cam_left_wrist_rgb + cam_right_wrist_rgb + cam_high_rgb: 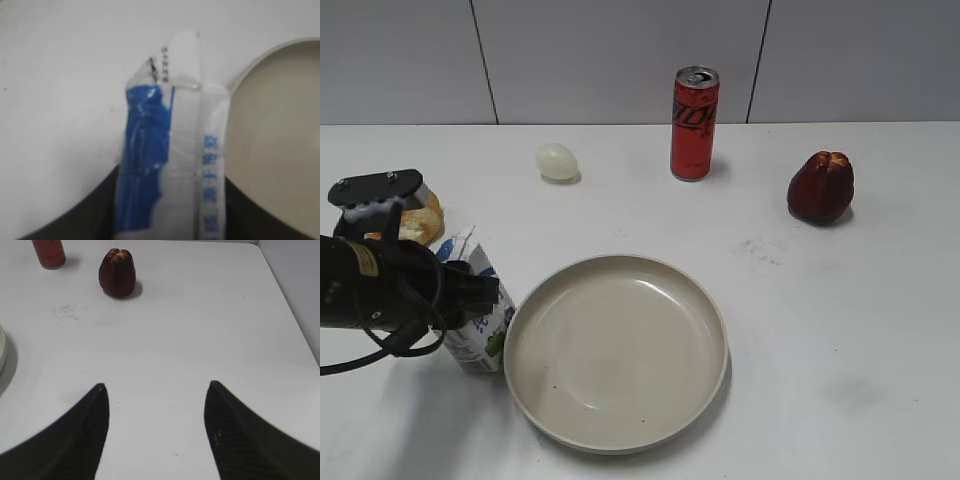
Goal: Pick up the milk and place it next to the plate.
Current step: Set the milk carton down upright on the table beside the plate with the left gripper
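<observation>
The left fingers (480, 300) were closed on the milk (478, 315), which stood on the bench (820, 330) just beside the plate (620, 440). If they opened unevenly, the light carton could tip against the rim. The left arm reached in low from the left. The right fingers (155, 405) were wide open, empty.

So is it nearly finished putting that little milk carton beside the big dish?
Nearly. The small white gable-top milk carton with the blue top already stands upright just left of the large round beige plate, close against its rim. The left gripper has its jaws around the carton. What is left: let go and pull away. The right gripper hangs open over bare table, uninvolved.
</observation>
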`<state>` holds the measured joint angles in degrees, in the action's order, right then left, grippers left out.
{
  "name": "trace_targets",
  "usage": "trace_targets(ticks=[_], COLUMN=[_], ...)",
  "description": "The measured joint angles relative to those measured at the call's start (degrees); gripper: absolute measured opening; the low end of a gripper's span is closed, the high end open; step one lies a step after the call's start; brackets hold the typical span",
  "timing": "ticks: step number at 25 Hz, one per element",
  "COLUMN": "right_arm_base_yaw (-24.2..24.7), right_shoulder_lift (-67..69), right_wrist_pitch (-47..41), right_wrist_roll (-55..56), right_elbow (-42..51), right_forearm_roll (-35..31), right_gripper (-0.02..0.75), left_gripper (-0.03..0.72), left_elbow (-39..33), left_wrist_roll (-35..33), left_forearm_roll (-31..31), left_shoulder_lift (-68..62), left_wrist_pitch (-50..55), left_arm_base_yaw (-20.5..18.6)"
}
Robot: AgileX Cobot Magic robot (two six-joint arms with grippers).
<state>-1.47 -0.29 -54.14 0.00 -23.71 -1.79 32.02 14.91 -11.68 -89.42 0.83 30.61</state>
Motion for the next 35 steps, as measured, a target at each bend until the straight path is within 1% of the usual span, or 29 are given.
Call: trace_targets(ticks=[6, 11, 19, 25, 30, 32, 35], right_arm_base_yaw=[0.0, 0.0, 0.0, 0.0, 0.0, 0.0, 0.0], right_shoulder_lift=[0.0, 0.0, 0.0, 0.0, 0.0, 0.0, 0.0], right_wrist_pitch=[0.0, 0.0, 0.0, 0.0, 0.0, 0.0, 0.0], right_wrist_roll=[0.0, 0.0, 0.0, 0.0, 0.0, 0.0, 0.0], right_elbow=[0.0, 0.0, 0.0, 0.0, 0.0, 0.0, 0.0], right_forearm_roll=[0.0, 0.0, 0.0, 0.0, 0.0, 0.0, 0.0], right_gripper=[0.459, 0.459, 0.459, 0.459, 0.459, 0.459, 0.459], left_gripper=[0.305, 0.305, 0.305, 0.305, 0.306, 0.321, 0.384], left_elbow=[0.05, 0.05, 0.16, 0.53, 0.6, 0.6, 0.55], left_wrist_roll=[0.0, 0.0, 0.05, 0.05, 0.05, 0.05, 0.05], left_forearm_roll=[-0.15, -0.05, 0.05, 0.5, 0.87, 0.92, 0.92], left_shoulder_lift=[-1.64, -2.0, -2.1, -2.1, -1.93, -1.82, -1.89], left_wrist_pitch=[-3.49, -4.17, -4.03, -2.72, -1.6, -1.27, 0.8], left_arm_base_yaw=[0.0, 0.0, -0.05, -1.63, -1.89, -1.89, -1.89])
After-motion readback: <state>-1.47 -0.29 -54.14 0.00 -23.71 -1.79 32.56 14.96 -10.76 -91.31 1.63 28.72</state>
